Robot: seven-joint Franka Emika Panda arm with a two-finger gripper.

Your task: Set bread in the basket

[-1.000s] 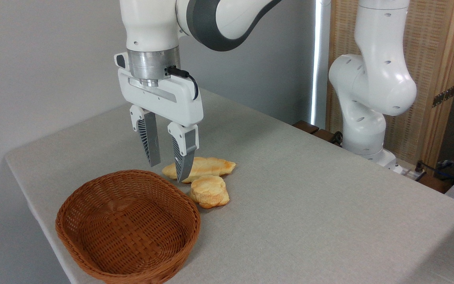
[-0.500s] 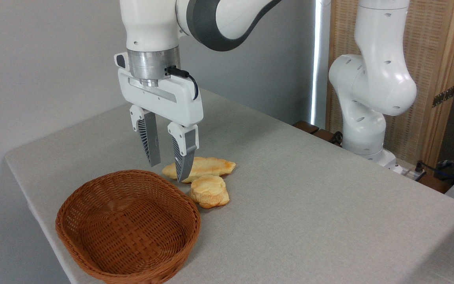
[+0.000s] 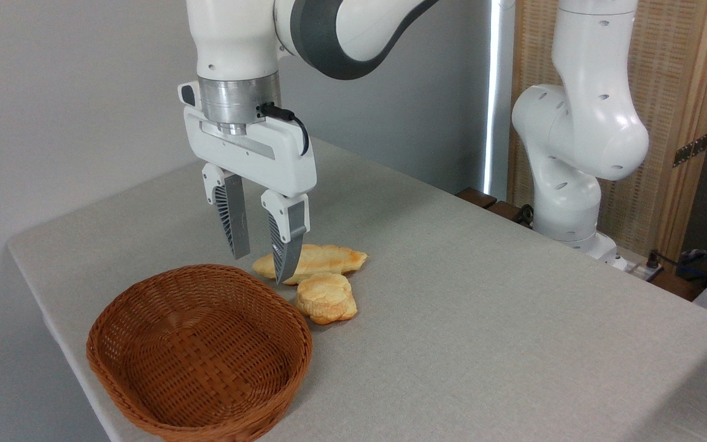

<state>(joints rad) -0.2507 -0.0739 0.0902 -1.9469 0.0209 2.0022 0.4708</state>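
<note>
The bread (image 3: 326, 298), a small round knobbly golden bun, lies on the table just right of the basket (image 3: 200, 353), a reddish-brown oval wicker basket with nothing in it. My gripper (image 3: 261, 268) hangs open above the table, over the gap between the basket's far rim and the pastry, left of and behind the bread. Nothing is between its fingers. Its right fingertip hides part of the pastry.
A longer flat golden pastry (image 3: 316, 260) lies right behind the bun, touching it. The grey table (image 3: 482, 319) stretches right and back. The arm's white base (image 3: 571, 178) stands at the far right edge, with cables (image 3: 703, 264) beside it.
</note>
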